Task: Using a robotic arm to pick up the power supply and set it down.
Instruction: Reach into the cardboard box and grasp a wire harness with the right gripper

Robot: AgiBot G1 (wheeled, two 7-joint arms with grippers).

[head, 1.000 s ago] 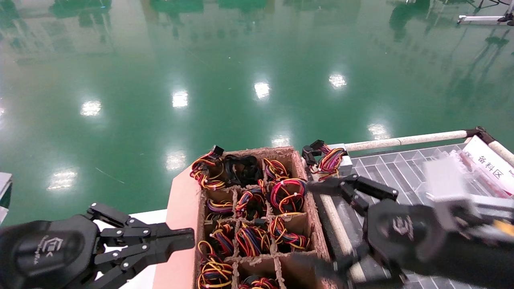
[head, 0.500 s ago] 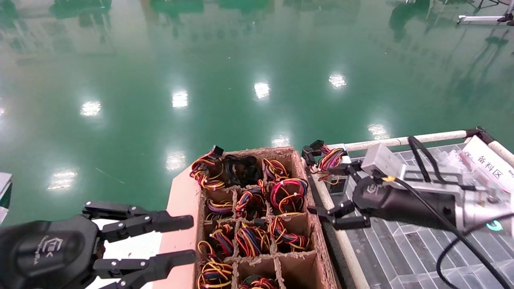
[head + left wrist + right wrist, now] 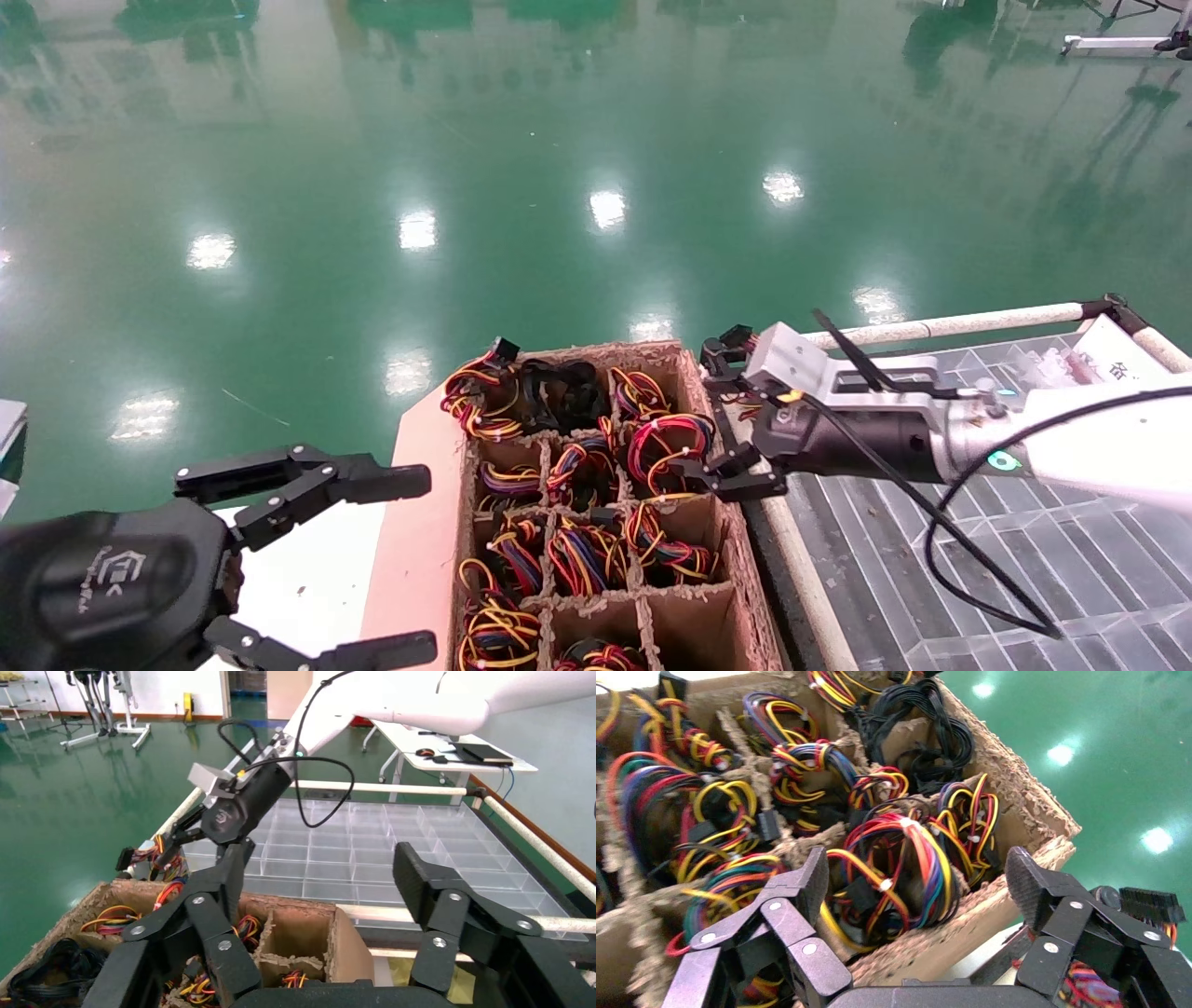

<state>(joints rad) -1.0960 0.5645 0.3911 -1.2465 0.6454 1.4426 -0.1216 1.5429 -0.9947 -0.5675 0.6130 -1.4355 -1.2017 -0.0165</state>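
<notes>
While the left gripper (image 3: 410, 559) waits wide open and empty at near left, nothing is lifted yet. Further right, power supplies fill the divided cardboard box (image 3: 736, 568). The right gripper (image 3: 694, 471), spread and empty, hovers over the targeted power supply (image 3: 666, 443) at the box's far right; grasping, lifting and placing remain.

Rough, fibrous matt cardboard crate (image 3: 740, 568), torn edges. Glossy green floor (image 3: 559, 140), clear smooth plastic divider tray (image 3: 1071, 559). Matt blk plastic right gripper (image 3: 717, 471) w/ bare metal wrist block (image 3: 792, 359).
</notes>
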